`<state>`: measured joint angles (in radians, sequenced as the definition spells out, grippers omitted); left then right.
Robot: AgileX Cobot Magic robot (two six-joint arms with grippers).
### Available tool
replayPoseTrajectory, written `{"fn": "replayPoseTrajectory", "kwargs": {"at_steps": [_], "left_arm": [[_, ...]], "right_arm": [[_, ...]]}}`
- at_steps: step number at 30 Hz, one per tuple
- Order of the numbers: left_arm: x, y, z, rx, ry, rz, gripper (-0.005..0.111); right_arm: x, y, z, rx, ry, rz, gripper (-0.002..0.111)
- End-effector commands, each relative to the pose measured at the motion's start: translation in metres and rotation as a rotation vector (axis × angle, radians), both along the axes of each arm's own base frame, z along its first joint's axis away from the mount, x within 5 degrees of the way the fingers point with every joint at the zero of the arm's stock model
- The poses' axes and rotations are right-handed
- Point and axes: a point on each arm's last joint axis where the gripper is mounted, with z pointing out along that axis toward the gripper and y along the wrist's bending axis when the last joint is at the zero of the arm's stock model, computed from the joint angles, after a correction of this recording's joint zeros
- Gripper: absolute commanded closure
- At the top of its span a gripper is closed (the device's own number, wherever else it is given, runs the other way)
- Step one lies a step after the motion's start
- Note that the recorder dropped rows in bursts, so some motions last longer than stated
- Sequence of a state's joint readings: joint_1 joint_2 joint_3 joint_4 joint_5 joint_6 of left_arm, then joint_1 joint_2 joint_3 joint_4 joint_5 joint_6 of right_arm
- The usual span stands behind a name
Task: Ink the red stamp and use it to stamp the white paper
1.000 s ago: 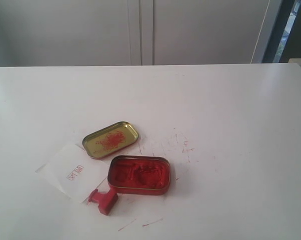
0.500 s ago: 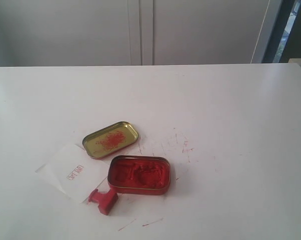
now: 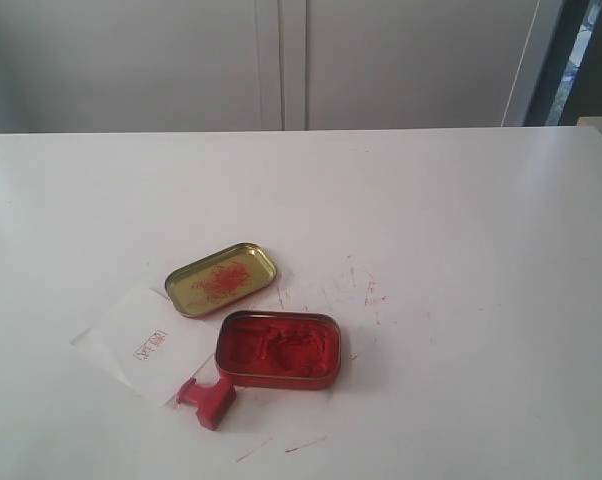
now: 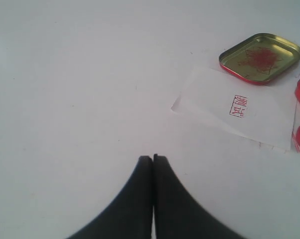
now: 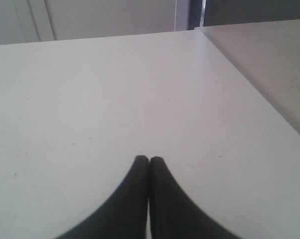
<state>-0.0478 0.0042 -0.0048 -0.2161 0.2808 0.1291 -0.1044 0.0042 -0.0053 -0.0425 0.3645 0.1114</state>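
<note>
The small all-red plastic hand stamp (image 3: pixel 209 399) lies tipped over on the white tabletop (image 3: pixel 461 250), at the near-left corner of the open red rectangular tin of red ink (image 3: pixel 279 349). Its knob points toward the thin white rectangular sheet of paper (image 3: pixel 141 345) and overlaps that sheet's edge. Whether the stamp's block touches the tin wall or only sits just beside it cannot be told from the exterior view. The paper lies flat to the left of the tin and carries 1 small red rectangular stamped mark (image 3: pixel 151 346), whose characters are too small to read in the exterior view. The gold-coloured tin lid (image 3: pixel 222 278), smeared red inside, lies open side up behind the paper and the tin, and its edge seems to meet the paper's far corner. Thin red ink scratches (image 3: pixel 366 290) mark the bare table to the right of the lid.

In the left wrist view only the knob shows at the frame edge, and the tin is cut down to a sliver of rim.

Each gripper shows only in its own wrist view. The left gripper (image 4: pixel 153 158) has its 2 black fingers pressed tip to tip with nothing between them, above bare table well apart from the paper. The right gripper (image 5: pixel 149 159) is closed and empty too, over bare table near the table's edge.
</note>
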Motion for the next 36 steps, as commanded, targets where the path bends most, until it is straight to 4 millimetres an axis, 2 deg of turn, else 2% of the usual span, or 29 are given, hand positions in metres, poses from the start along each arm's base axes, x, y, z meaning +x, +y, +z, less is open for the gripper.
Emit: {"fn": "replayPoseTrajectory", "kwargs": {"at_steps": [1,13,23,36], "left_arm": [[-0.0001,-0.0004,-0.001,-0.018,0.0,0.004,0.107],[0.0,-0.0001,-0.0011,-0.005,-0.003,0.003,0.107],[0.0002,0.0039,-0.002,0.092,-0.007,0.009,0.107],[0.0002,0.0042,-0.0021,0.004,0.008,0.051,0.107]], "right_arm": [[0.0002,0.0002,-0.0003,-0.005,-0.013,0.005,0.108],[0.0002,0.0002,-0.0003,-0.005,-0.013,0.005,0.108],[0.0002,0.0002,-0.0003,-0.005,-0.013,0.005,0.108],[0.0002,0.0002,-0.0003,-0.005,-0.013,0.005,0.108]]}}
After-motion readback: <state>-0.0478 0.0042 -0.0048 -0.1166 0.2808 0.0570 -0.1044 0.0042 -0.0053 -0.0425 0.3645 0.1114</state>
